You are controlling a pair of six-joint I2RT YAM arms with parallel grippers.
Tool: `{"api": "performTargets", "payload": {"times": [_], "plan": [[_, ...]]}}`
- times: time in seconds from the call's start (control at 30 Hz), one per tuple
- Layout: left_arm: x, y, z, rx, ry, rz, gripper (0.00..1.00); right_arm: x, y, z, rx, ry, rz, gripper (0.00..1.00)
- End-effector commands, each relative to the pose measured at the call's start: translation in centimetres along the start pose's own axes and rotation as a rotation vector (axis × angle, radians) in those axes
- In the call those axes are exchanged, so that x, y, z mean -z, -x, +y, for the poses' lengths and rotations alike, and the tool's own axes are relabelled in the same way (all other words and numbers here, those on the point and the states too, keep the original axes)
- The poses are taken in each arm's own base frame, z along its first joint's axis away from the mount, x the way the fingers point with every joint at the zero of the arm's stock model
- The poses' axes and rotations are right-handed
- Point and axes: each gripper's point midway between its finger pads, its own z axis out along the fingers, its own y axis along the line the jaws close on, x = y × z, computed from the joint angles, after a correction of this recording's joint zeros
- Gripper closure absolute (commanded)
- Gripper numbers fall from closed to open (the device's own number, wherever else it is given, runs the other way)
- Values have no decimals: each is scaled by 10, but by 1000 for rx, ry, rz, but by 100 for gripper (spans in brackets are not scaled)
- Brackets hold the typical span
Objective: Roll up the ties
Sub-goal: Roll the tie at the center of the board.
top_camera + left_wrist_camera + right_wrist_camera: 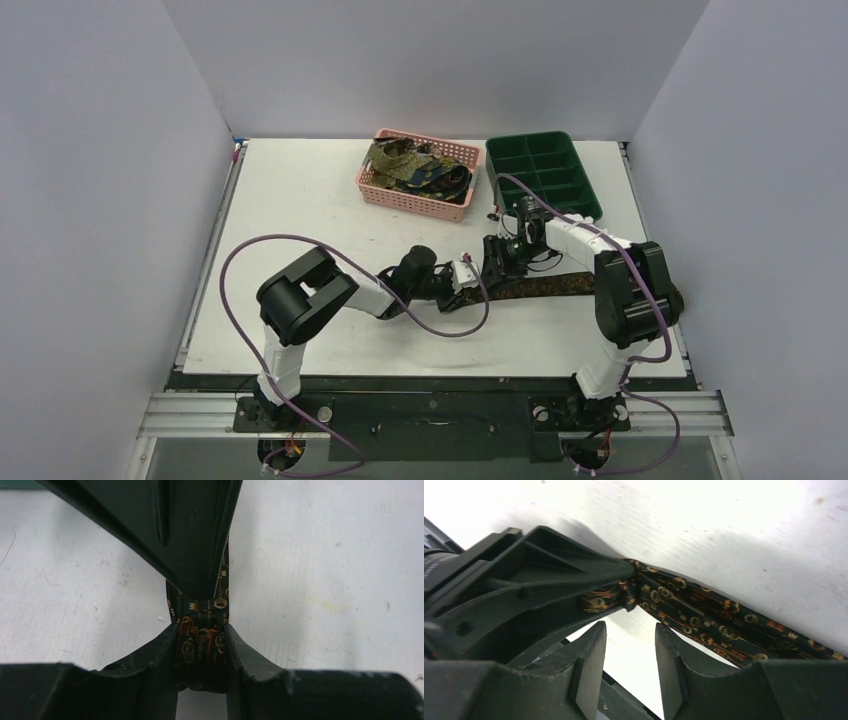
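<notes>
One dark tie [555, 285] with a gold and orange key pattern lies flat on the white table, running right from the middle. My left gripper [468, 277] is shut on its left end; in the left wrist view the tie end [201, 647] sits pinched between the left gripper [200, 628] fingers. My right gripper [500, 262] hovers just over that end. In the right wrist view the right gripper [630, 630] is open with only bare table between its pads, and the tie [724, 622] stretches away to the right. More ties [415, 165] lie heaped in the basket.
A pink mesh basket [372, 186] stands at the back centre. A dark green tray with compartments [545, 172] stands to its right. The right gripper's finger [185, 535] fills the upper left wrist view. Cables loop over the table near both arms.
</notes>
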Motion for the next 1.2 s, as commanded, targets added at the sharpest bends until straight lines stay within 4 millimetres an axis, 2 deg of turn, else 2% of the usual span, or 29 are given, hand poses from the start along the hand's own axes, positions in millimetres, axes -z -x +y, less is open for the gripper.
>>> {"api": "performTargets", "payload": {"times": [0.0,0.13,0.3,0.4,0.5,0.63,0.7,0.73,0.77,0.93,1.0,1.03,1.17], "plan": [[28,-74,-13,97,-11,314,87,2,11,39,31,126,-75,62],[33,-77,-11,128,-17,328,86,-14,15,55,7,169,-85,61],[34,-79,-12,155,-40,330,84,-30,21,54,-8,165,-101,61],[35,-80,-12,165,-43,331,84,-40,20,42,-8,113,-87,62],[36,-80,-12,173,-50,326,83,-46,17,21,2,15,-76,63],[37,-81,-14,176,-57,330,83,-52,18,10,-4,-29,-89,63],[39,-82,-13,177,-56,332,83,-54,22,9,-5,-30,-104,81],[40,-84,-14,178,-57,335,83,-55,23,8,-5,-33,-106,96],[41,-84,-12,179,-54,335,82,-55,23,7,-4,-37,-104,100],[46,-88,-4,203,-45,336,79,-50,9,-17,-26,-70,-39,100],[47,-85,-2,193,-47,318,73,-52,0,-28,-50,-76,4,100],[47,-83,-3,175,-60,302,67,-53,-4,-31,-58,-78,20,100],[48,-78,-10,127,-98,253,50,-57,-10,-42,-99,-84,46,100]]}}
